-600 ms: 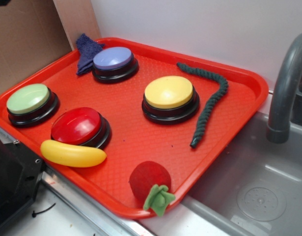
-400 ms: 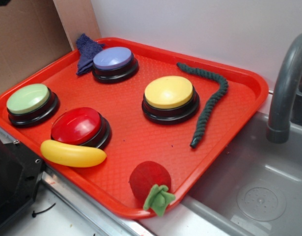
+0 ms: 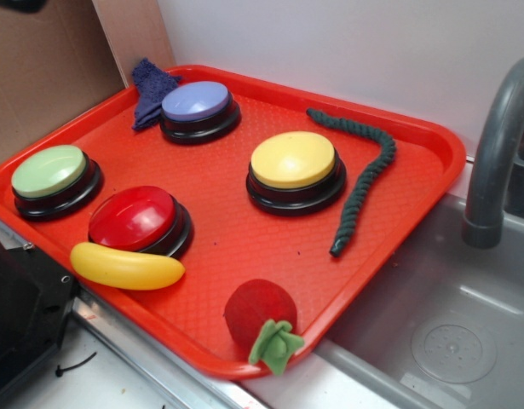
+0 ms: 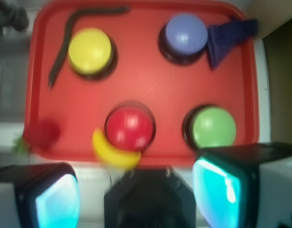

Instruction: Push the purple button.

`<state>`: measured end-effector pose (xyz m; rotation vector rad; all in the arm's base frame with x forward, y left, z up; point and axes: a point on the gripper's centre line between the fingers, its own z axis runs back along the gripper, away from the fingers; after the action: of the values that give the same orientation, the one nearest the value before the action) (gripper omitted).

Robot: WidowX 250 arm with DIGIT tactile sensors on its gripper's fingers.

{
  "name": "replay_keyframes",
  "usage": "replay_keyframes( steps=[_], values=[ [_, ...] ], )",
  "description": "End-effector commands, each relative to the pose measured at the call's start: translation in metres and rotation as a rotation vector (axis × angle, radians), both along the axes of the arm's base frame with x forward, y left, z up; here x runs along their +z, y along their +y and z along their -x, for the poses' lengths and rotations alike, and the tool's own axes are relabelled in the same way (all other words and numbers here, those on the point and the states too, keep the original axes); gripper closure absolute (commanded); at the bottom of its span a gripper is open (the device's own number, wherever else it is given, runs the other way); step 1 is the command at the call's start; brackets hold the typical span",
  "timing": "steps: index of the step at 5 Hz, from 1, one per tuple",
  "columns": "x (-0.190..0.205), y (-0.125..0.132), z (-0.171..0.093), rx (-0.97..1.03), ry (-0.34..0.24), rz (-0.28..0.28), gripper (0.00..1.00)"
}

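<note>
Red textured plastic tray (image 3: 236, 230) on a counter beside a grey sink basin (image 3: 432, 324), white wall behind, brown cardboard panel (image 3: 40, 68) at the far left corner. Carrying four round dome buttons on black bases: the purple button (image 3: 197, 102), pale lavender-blue on top, at the tray's far corner; a yellow-topped button (image 3: 294, 162) near the middle; a green-topped button (image 3: 50, 173) at the left edge; a red-topped button (image 3: 135, 219) toward the near edge. Dark blue knitted cloth (image 3: 151, 89) bunched just beside the purple button, touching its base on the wall side. Dark green braided cord (image 3: 364, 175) curving along the right of the yellow-topped button, apart from it. Yellow plastic banana (image 3: 125, 266) lying against the red-topped button's near side. Red felt strawberry with green leaves (image 3: 262, 319) on the tray's near rim.

From the wrist view, blurred: gripper (image 4: 136, 190) above the tray's near edge, well apart from the purple button (image 4: 185, 33), its two fingers (image 4: 221, 187) spread wide, holding nothing.

Compared with the earlier exterior pictures, nothing on the tray shifted; only the dark robot part (image 3: 23, 315) at top left slightly changed in outline.
</note>
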<state>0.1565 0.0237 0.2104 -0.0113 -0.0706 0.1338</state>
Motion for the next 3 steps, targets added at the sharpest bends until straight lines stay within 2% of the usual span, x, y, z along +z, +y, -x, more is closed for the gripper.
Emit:
replay_keyframes(
  steps=[1,3],
  values=[
    [-0.029,0.039,-0.056,0.142,-0.2,-0.094,0.0],
    [-0.078,0.048,-0.096,0.12,-0.233,-0.136,0.0]
  ],
)
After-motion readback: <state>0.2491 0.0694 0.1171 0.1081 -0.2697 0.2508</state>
